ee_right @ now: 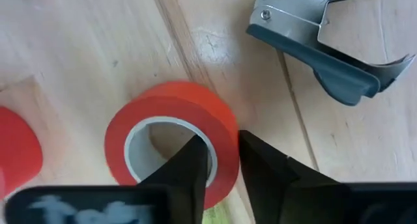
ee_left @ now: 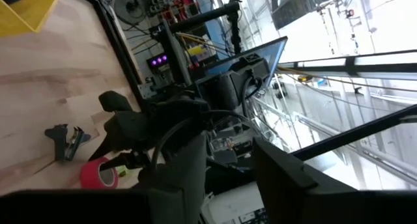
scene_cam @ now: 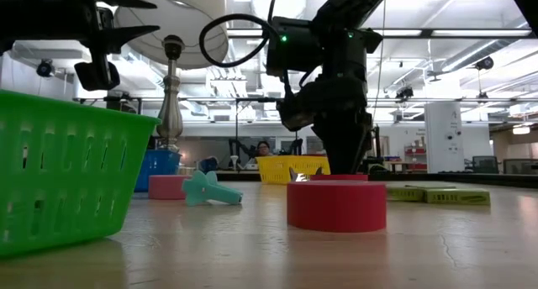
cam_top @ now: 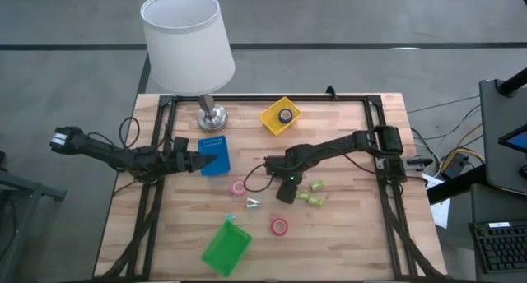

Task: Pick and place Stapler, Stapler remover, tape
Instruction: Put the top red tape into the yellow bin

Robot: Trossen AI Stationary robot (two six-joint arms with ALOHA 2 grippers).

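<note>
My right gripper (ee_right: 225,162) is low over the middle of the table (cam_top: 354,234), shut on a red tape roll (ee_right: 172,136). The grey stapler remover (ee_right: 329,45) lies flat on the wood just beside it, toward the left and near edges (cam_top: 253,203). A second red tape roll (cam_top: 279,226) and a pink one (cam_top: 239,187) lie flat on the table. A dark blue roll (cam_top: 285,115) sits in the yellow bin (cam_top: 272,122). My left gripper (cam_top: 200,161) hangs open, raised over the left edge of the blue bin (cam_top: 217,158). No stapler shows. My right gripper holds the red tape roll by its wall (ee_right: 218,142), one finger (ee_right: 189,165) inside the pale core and the other finger (ee_right: 264,168) outside. The fingers come from above, slanting down. Whether the roll is lifted clear of the table I cannot tell.
A green basket (cam_top: 226,248) stands near the near edge, with a small teal piece (cam_top: 231,218) beside it. Lime-green oblong pieces (cam_top: 310,196) lie just right of the right gripper. A lamp with a white shade (cam_top: 187,36) stands at the far edge. Black rails (cam_top: 379,135) frame the table.
</note>
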